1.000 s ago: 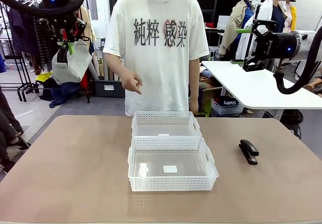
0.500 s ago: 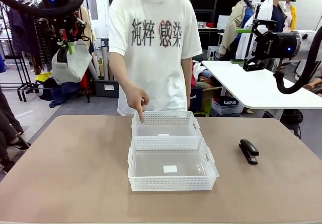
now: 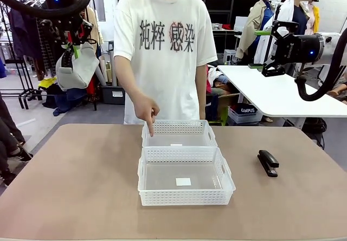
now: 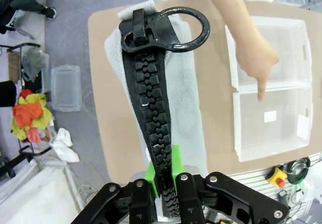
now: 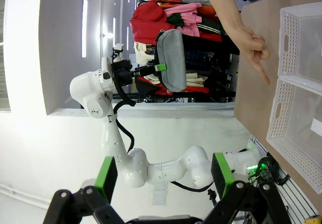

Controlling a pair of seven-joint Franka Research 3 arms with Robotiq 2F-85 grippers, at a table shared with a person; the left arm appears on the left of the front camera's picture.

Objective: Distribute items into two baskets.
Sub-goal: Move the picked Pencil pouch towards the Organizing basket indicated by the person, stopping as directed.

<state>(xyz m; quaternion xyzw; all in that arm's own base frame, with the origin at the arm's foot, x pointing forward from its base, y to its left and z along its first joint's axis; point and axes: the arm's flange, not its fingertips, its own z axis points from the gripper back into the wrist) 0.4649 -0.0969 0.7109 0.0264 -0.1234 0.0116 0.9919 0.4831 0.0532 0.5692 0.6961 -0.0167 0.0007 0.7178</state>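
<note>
Left gripper (image 3: pixel 70 56) pinching the pouch (image 3: pixel 77 72) up at ten o'clock, right gripper (image 3: pixel 268 49) gaping empty at two o'clock.

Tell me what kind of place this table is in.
Probably a robot lab sharing a room with clothing storage: a white robot arm at a brown table, hanging clothes behind, and a white desk nearby.

The left arm (image 5: pixel 151 172) was glossy white with rounded joints, a thick black cable (image 3: pixel 24 8) looping by its blue-lit wrist. The left gripper (image 3: pixel 72 54) and right gripper (image 3: pixel 260 50) were black with green pads (image 5: pixel 105 176) and silver screws (image 4: pixel 183 177). The person wore a white short-sleeved T-shirt (image 3: pixel 165 73) printed with dark characters.
</note>
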